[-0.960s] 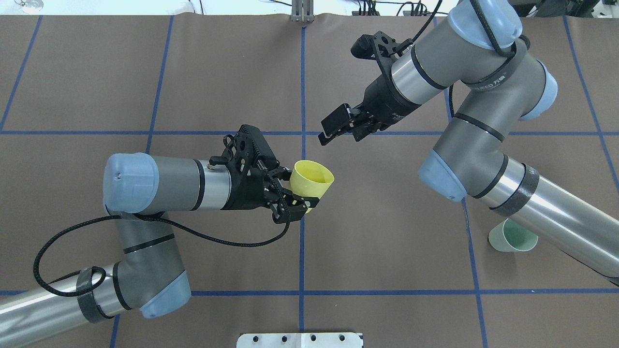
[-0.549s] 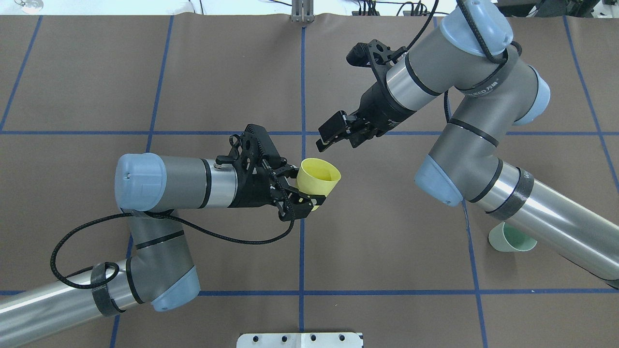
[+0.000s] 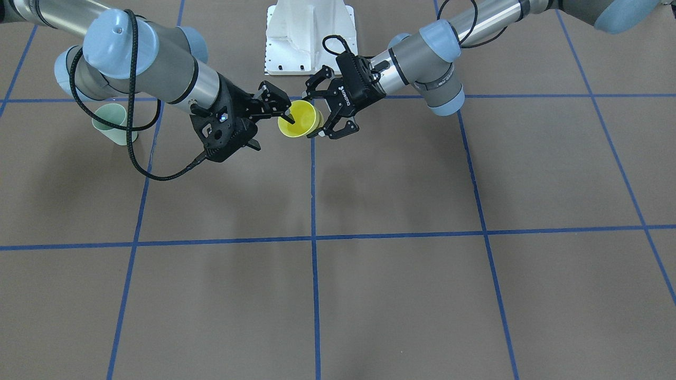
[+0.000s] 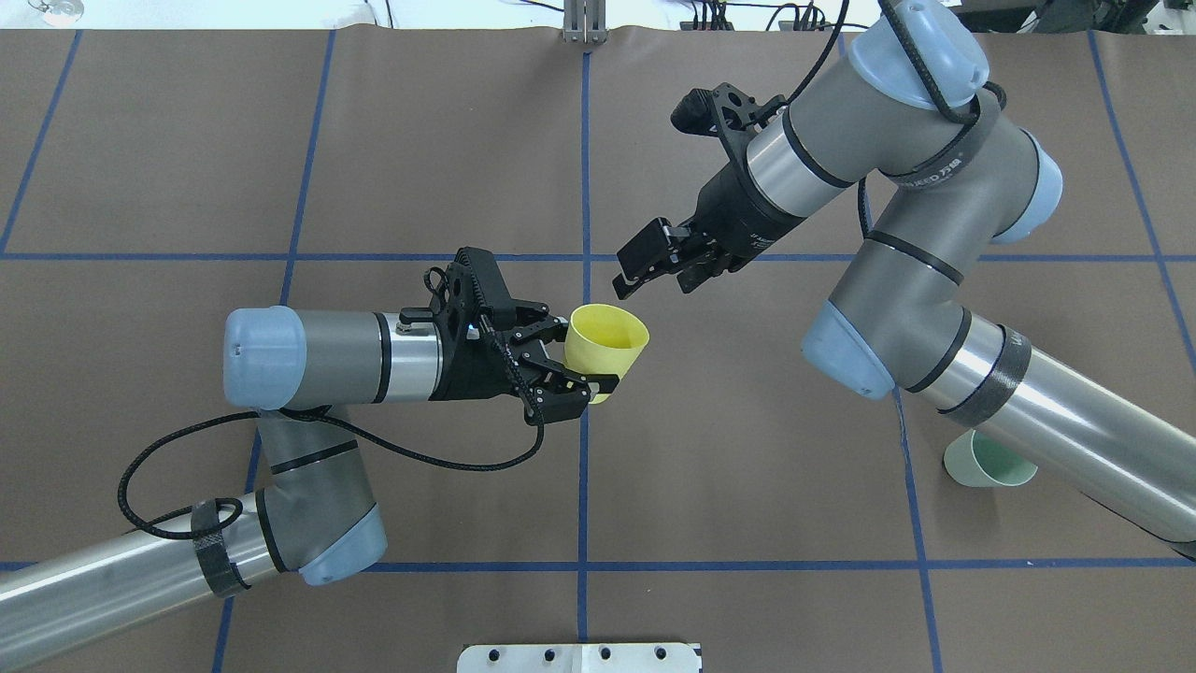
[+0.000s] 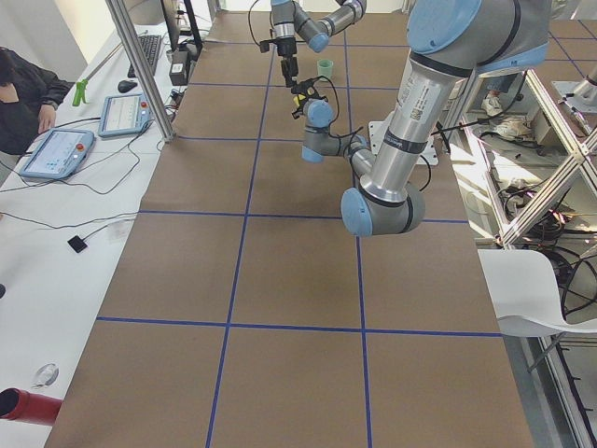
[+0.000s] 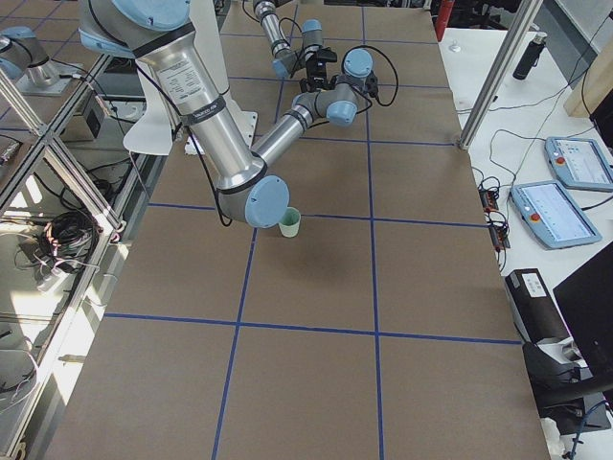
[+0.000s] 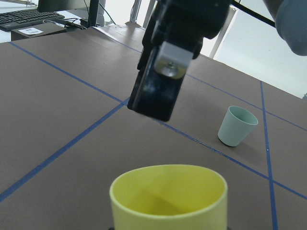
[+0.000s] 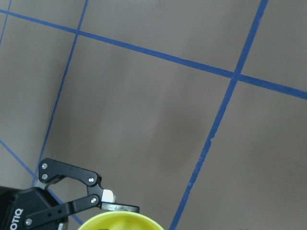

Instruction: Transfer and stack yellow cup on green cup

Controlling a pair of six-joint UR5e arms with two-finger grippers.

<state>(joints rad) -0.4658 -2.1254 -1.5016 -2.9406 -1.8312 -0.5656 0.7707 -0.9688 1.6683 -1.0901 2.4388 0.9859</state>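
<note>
The yellow cup (image 4: 607, 344) hangs above the table's middle, tilted with its mouth toward the right arm. My left gripper (image 4: 584, 356) is shut on its lower body. The cup also shows in the front view (image 3: 298, 119) and in the left wrist view (image 7: 169, 194). My right gripper (image 4: 654, 274) is open and empty, just beyond the cup's rim and apart from it. One of its fingers (image 7: 160, 79) hangs over the cup in the left wrist view. The green cup (image 4: 989, 464) stands upright on the table under the right arm's forearm, and it shows in the front view (image 3: 114, 124).
The brown mat carries blue tape lines (image 4: 583, 486). A white mounting plate (image 4: 579, 657) sits at the robot's edge of the table. Tablets (image 5: 56, 149) lie on a side desk, with an operator (image 5: 23, 93) beside them.
My left gripper has carried the yellow cup slightly down and toward the right gripper. My right gripper has crept a little closer to the cup's rim.
</note>
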